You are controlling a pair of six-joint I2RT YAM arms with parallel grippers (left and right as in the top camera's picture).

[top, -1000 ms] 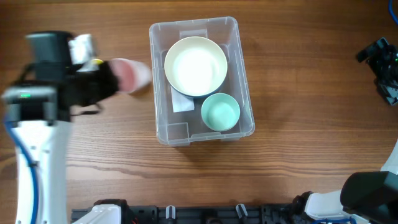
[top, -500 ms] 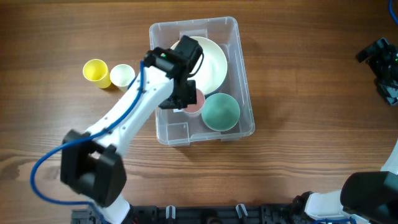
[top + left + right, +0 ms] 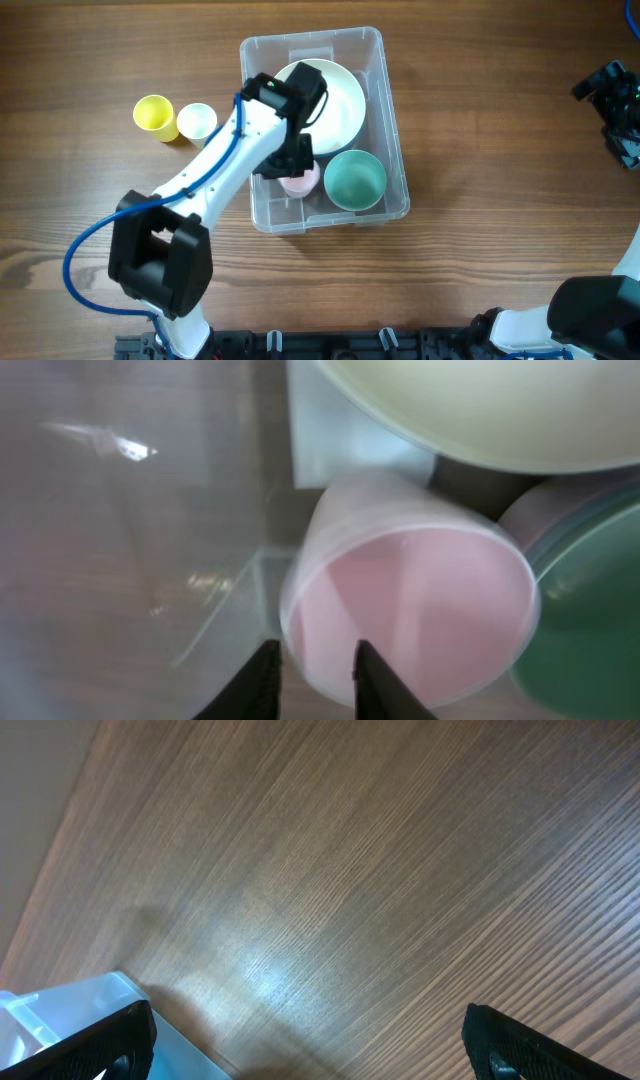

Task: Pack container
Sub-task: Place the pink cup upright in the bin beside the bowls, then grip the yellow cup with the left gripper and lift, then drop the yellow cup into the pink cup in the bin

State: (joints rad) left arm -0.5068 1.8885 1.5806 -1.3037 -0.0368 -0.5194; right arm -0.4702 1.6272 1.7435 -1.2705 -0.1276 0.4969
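The clear plastic container stands at the table's middle and holds a large cream bowl and a green bowl. My left gripper reaches down into its front left part. In the left wrist view its fingers straddle the rim wall of a pink cup and are opening to let go of it. The cup sits low in the container beside the green bowl, below the cream bowl. My right gripper is open and empty at the far right.
A yellow cup and a white cup stand side by side on the wooden table left of the container. The container's white label shows under the bowls. A container corner shows in the right wrist view.
My left arm carried the pink cup from the table at the left into the container and has lowered it toward the front left. The right arm has not moved.
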